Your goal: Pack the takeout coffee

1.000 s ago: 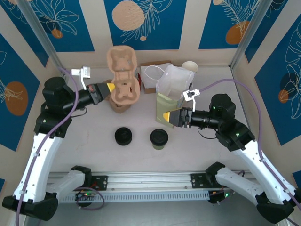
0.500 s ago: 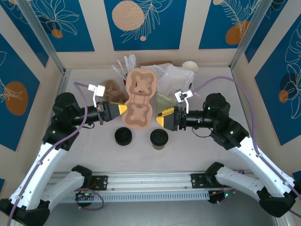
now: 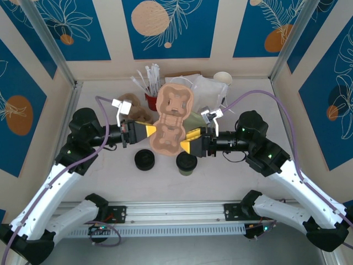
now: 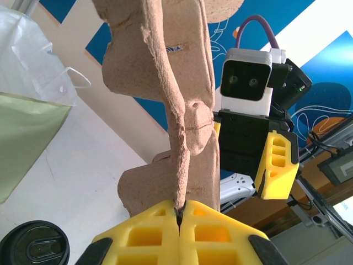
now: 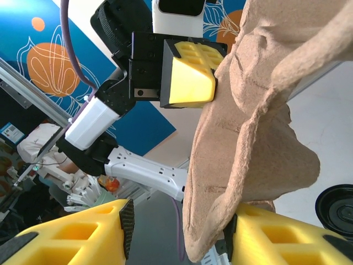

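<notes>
Where the table [image 3: 215, 176] ran back from the slotted rail [image 3: 176, 212] at its near edge, the takeout coffee [image 3: 186, 163] stood upright close to the middle of that edge, its black lid on and a little of its olive side showing. A low black lid disc [image 3: 144, 160] sat to its left, apart from it. The right gripper [image 3: 185, 145] hung just beyond and above the coffee without touching it. From the right wrist, its yellow fingers [image 5: 71, 234] stood apart with one edge of a pulp cup carrier [image 3: 172, 122] between them and a gap on one side. The left gripper [image 3: 153, 132] pointed in from the opposite side, beyond the coffee and to its left. Its fingers were pinched tight on the carrier's other edge, which the left wrist view showed nipped in the seam between them. The brown carrier was held in the air between the two grippers. Toward the table's far edge were a red cup of stirrers [image 3: 148, 98], a translucent white bag [image 3: 205, 91], and, near the far right corner, a white paper cup [image 3: 223, 79]. Blue wall panels [image 3: 165, 27] with orange discs and white leaves closed the room.
</notes>
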You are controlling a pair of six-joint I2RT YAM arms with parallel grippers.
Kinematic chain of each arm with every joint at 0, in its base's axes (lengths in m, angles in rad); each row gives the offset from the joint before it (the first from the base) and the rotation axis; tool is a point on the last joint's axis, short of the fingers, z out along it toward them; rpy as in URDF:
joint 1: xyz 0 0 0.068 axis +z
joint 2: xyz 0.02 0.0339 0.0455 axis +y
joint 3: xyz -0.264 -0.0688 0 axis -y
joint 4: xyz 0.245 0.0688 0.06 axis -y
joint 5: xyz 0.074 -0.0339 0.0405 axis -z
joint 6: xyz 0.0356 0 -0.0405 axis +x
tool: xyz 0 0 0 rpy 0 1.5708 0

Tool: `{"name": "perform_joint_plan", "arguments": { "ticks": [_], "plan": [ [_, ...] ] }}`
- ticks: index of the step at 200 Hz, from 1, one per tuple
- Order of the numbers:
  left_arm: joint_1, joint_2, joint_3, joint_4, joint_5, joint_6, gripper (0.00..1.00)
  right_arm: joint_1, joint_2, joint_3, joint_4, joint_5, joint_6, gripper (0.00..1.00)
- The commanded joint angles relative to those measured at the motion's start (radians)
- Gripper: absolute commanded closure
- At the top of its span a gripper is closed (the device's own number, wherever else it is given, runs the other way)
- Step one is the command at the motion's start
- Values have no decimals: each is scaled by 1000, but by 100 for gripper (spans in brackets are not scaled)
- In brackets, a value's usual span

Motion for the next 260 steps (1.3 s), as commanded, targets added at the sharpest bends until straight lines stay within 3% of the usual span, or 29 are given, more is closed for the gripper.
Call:
{"name": "perform_joint_plan", "arguments": {
  "ticks": [1, 35, 87, 106, 122, 140, 164, 176, 211, 260],
  "plan": [
    [-18, -2, 30, 46, -12, 18, 99, 11, -10, 28, 11, -7, -30, 53],
    [-25, -2, 30, 51, -21, 18, 99, 16, -12, 24, 14, -3, -32, 57],
    [-38, 0, 28, 70, -34, 7, 100, 23, -33, 16, 4, 70, -27, 74],
    [-47, 0, 29, 76, -36, 10, 100, 23, -32, 25, -24, 105, -22, 89],
    [-53, 0, 33, 61, -46, 28, 98, 23, -31, 39, -53, 119, -21, 96],
    [-59, 3, 53, 16, -62, 61, 88, 21, -36, 48, -74, 133, -19, 100],
    [-65, 4, 103, -94, -93, 140, 46, 21, -45, 87, -147, 165, -23, 100],
    [-67, 8, 148, -189, -123, 209, 36, 19, -48, 112, -197, 179, -29, 100],
    [-68, 67, 354, -482, -195, 423, 29, 4, -38, 197, -390, 227, -23, 100],
    [-83, 125, 556, -603, -219, 649, 29, -26, 11, 295, -626, 206, 35, 100]
  ]
}}
